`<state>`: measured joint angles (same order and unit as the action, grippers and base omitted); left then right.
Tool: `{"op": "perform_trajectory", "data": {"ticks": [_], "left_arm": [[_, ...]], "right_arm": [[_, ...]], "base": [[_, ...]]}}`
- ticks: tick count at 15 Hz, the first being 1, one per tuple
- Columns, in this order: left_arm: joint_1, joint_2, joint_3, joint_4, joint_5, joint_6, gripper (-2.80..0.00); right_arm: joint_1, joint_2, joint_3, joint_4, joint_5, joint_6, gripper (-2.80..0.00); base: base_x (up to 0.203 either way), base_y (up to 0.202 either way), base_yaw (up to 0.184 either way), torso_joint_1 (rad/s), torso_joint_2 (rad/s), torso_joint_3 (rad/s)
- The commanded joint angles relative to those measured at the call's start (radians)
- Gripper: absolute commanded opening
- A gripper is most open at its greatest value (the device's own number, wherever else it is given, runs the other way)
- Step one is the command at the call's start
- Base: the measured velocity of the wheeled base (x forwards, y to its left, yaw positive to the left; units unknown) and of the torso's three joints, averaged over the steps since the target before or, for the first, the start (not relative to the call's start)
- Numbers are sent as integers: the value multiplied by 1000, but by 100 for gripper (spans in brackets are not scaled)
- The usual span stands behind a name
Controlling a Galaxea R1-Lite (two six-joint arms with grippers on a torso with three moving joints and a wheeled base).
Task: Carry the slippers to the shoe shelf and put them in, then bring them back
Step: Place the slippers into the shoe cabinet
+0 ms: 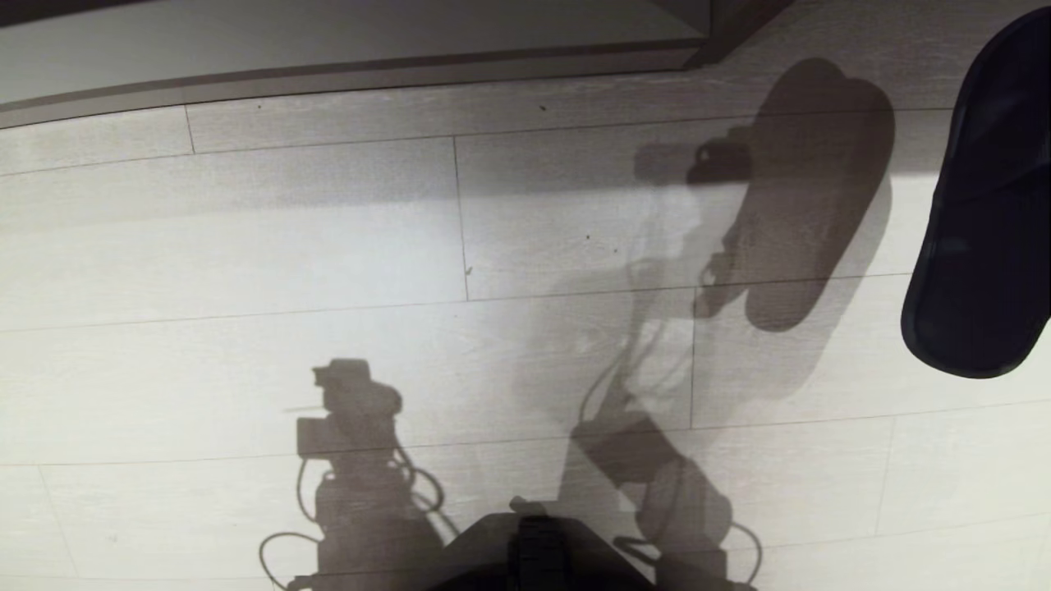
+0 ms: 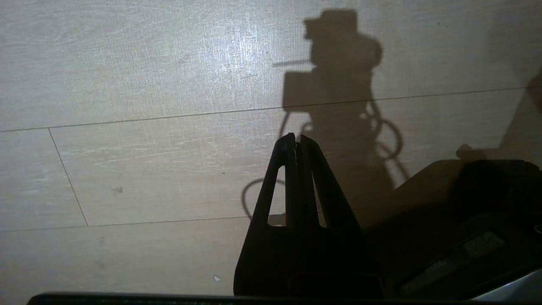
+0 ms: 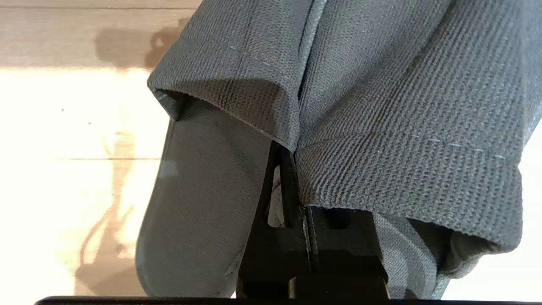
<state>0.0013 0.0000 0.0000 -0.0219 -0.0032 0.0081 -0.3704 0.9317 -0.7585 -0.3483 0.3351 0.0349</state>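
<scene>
Slippers (image 3: 381, 127) hang pinched together in the right gripper (image 3: 292, 178), whose fingers are closed on the inner edges of both dark grey fabric uppers, so the pair dangles off the floor (image 1: 246, 271) with the open backs toward the wrist camera. In the head view one slipper (image 1: 981, 205) shows at the far right edge, raised above the pale plank floor and casting a large shadow beside it. The shoe shelf (image 1: 328, 41) lies along the top of that view, its pale bottom board behind a darker front lip. The left gripper (image 2: 296, 142) is parked over bare floor with its fingers pressed together, holding nothing.
</scene>
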Motion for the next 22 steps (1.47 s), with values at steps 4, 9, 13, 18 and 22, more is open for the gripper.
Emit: {"op": "perform_trajectory", "data": {"ticks": [4,9,13,18,22], "left_arm": [[0,-1,8,0,0,0,-280],[0,0,8,0,0,0,-280],[0,0,8,0,0,0,-280],[0,-1,8,0,0,0,-280],[0,-1,8,0,0,0,-280]], "right_arm": [[30,-252,11,236,41,-5,-280],[144,-466,54,390,-49,-15,-280],[316,-553,95,467,-246,-49,-280],[333,-707,323,465,-320,-90,-280],[362,-808,502,455,-316,-116,-280]], "base": [[0,0,0,0,0,0],[0,0,0,0,0,0],[0,0,0,0,0,0],[0,0,0,0,0,0],[0,0,0,0,0,0]]}}
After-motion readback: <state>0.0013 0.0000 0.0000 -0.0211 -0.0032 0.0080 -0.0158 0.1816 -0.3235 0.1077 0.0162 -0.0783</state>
